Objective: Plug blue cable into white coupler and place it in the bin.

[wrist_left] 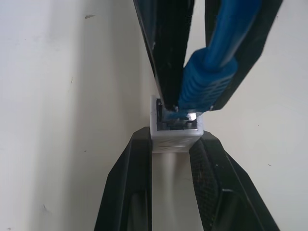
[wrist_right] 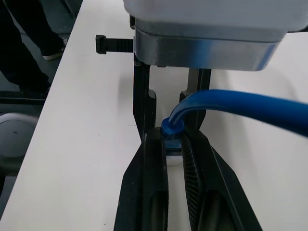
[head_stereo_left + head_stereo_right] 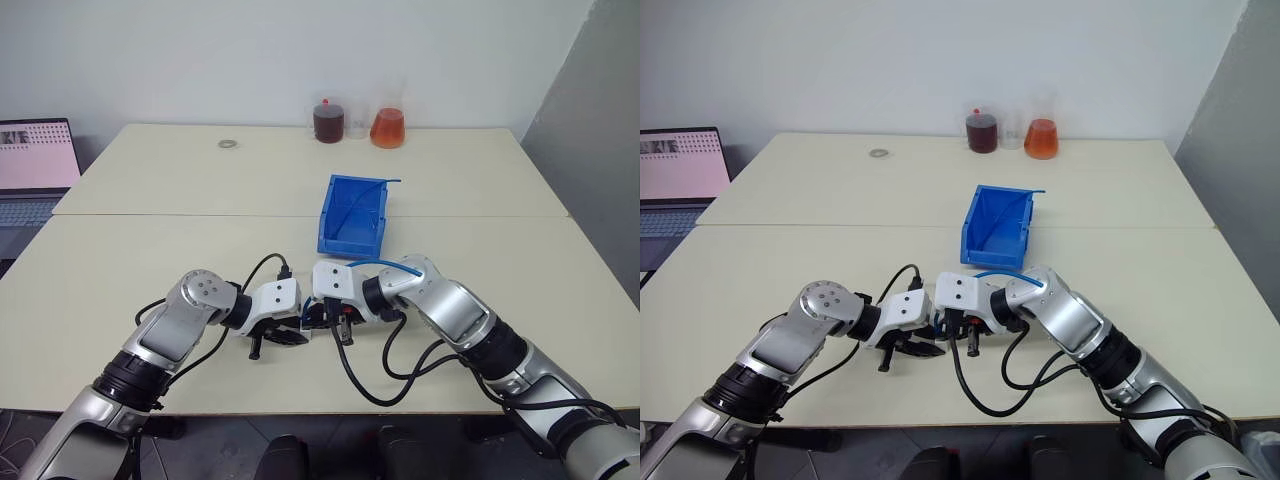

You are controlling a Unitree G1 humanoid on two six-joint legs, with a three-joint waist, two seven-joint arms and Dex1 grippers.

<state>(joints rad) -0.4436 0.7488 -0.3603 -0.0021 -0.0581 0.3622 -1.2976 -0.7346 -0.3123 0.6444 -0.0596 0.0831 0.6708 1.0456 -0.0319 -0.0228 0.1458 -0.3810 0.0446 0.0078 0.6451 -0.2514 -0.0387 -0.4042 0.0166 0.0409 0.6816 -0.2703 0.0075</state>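
Two robot arms meet over the near edge of a pale table (image 3: 150,250), their grippers tip to tip. The left gripper (image 1: 169,144) is clenched on one white coupler (image 1: 176,131), a small boxy block pinched between its two black fingers (image 1: 130,187). The right gripper (image 2: 174,144) is clamped on the plug end of one blue cable (image 2: 250,105). In the left wrist view the cable's ribbed blue boot points into the coupler's dark opening, with the clear plug tip at or just inside the mouth; how far it is seated cannot be told.

One blue bin (image 3: 352,215) sits on the table beyond the grippers, sloped front facing the robot. The cable arcs up from the right gripper over the right wrist; a separate blue strand rests across the bin's back right corner.

At the table's far edge stand three glass vessels: one of dark liquid (image 3: 328,121), one clear and small (image 3: 357,126), one of orange liquid (image 3: 387,127). One flat silver ring (image 3: 228,144) lies well to their left. One laptop (image 3: 35,165) is open off the table's left side.

The right wrist view adds a person's dark trouser legs and shoe (image 2: 26,33) beside the table.
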